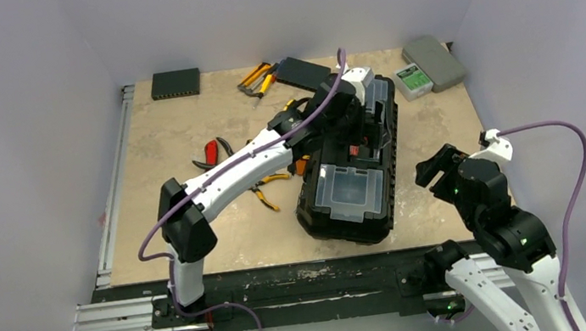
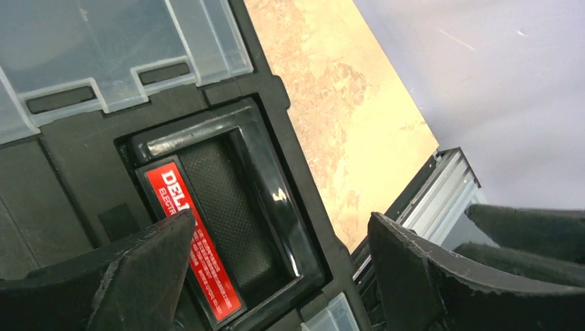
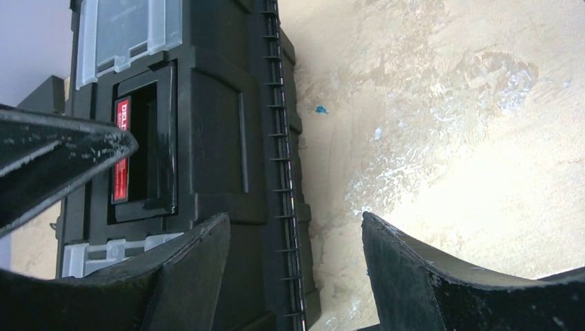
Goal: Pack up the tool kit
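One closed toolbox (image 1: 328,228) with two clear lids (image 1: 345,186) sits right of table (image 1: 195,230) centre, bare tabletop along its right edge, left gripper (image 2: 279,227) spread over its handle (image 2: 234,214), right gripper (image 3: 295,224) spread near the right table edge, and at least three loose tools (image 1: 211,152) to its left.

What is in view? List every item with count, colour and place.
toolbox: one, black with clear lid compartments and a red handle label, table centre, lid down.
yellow-black hand tools: at least three, at the far edge and left of the toolbox, some partly under the left arm.
red-handled tool: one, left of the toolbox.
flat black box: one, far left corner.
black slab: one, far edge, beyond the toolbox.
grey case: one, far right corner, a small white box with a green label just left of it.
table: one, tan.
left gripper: open, above the toolbox handle.
right gripper: open, off the toolbox's right side.
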Tool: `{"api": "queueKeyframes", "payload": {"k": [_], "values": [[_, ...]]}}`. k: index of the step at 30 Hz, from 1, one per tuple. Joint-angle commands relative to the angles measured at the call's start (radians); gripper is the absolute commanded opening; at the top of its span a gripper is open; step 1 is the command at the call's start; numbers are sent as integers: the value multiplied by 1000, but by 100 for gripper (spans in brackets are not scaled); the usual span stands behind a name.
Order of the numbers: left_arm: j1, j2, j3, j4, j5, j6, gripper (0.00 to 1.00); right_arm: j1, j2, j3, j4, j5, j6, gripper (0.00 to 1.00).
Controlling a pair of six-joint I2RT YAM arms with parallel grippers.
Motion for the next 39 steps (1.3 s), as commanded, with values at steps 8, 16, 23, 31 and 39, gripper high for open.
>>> {"api": "queueKeyframes", "payload": {"k": [8, 16, 23, 31, 39], "values": [[-17, -93, -113, 153, 89, 49, 92, 4, -3, 39, 19, 47, -28, 69], [-34, 34, 73, -70, 59, 30, 92, 4, -10, 28, 23, 46, -12, 69], [-36, 259, 361, -392, 29, -32, 91, 3, -18, 31, 6, 74, 37, 69], [-20, 227, 247, -286, 239, -79, 91, 3, -17, 16, 18, 40, 72, 69], [82, 89, -148, 323, 644, -333, 88, 4, 37, -77, 132, -179, 130, 75]]}}
